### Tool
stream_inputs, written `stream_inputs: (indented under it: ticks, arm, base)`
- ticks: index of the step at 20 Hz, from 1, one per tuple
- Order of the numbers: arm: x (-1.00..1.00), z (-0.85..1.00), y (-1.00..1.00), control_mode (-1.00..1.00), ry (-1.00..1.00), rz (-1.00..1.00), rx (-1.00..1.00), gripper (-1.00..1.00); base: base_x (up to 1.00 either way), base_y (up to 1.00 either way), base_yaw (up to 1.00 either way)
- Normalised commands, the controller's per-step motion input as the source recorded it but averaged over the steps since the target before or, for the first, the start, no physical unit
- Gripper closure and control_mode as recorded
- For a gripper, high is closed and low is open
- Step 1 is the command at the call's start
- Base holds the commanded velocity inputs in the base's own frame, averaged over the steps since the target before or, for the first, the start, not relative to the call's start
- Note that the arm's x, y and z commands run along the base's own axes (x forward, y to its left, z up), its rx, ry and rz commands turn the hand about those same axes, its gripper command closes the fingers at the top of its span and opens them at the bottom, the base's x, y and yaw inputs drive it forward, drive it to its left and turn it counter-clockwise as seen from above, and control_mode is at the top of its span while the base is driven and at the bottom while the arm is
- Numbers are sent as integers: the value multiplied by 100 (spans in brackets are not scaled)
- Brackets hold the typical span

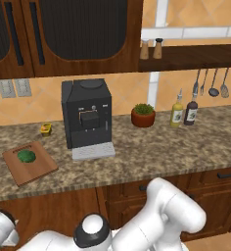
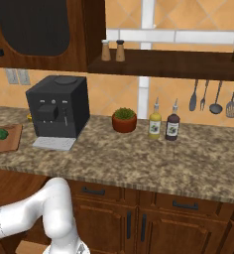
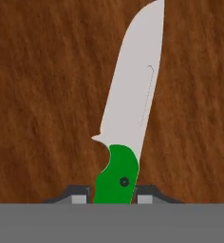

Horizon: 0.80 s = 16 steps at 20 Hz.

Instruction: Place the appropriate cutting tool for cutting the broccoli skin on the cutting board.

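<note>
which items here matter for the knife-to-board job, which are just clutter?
Job:
green-handled knife with silver blade, between the closed jaws
small dark green broccoli
reddish-brown wooden cutting board

Clutter:
black coffee machine
potted green plant
two sauce bottles

You see one knife (image 3: 126,114): green handle, silver blade, lying on brown wood. Your gripper (image 3: 112,195) clamps its handle from both sides.

The cutting board (image 1: 30,163) lies at the left of the worktop (image 1: 151,152), the broccoli (image 1: 26,156) on it. The coffee machine (image 1: 87,117) stands right of it, then the potted plant (image 1: 143,115) and two bottles (image 1: 183,112).
</note>
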Motion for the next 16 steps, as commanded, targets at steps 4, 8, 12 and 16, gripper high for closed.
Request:
stream_inputs:
  ticks: [4, 8, 12, 16]
  arm:
    - [-6, 26, 1, -100, -1, -21, 5, 100]
    - [-63, 94, 3, -100, -3, -34, 0, 100]
    - [-54, 100, -26, -100, 0, -37, 0, 100]
    - [-41, 100, -64, -100, 2, -31, 1, 100]
  base:
    - [0, 0, 0]
    - [0, 0, 0]
    - [0, 0, 0]
    - [0, 0, 0]
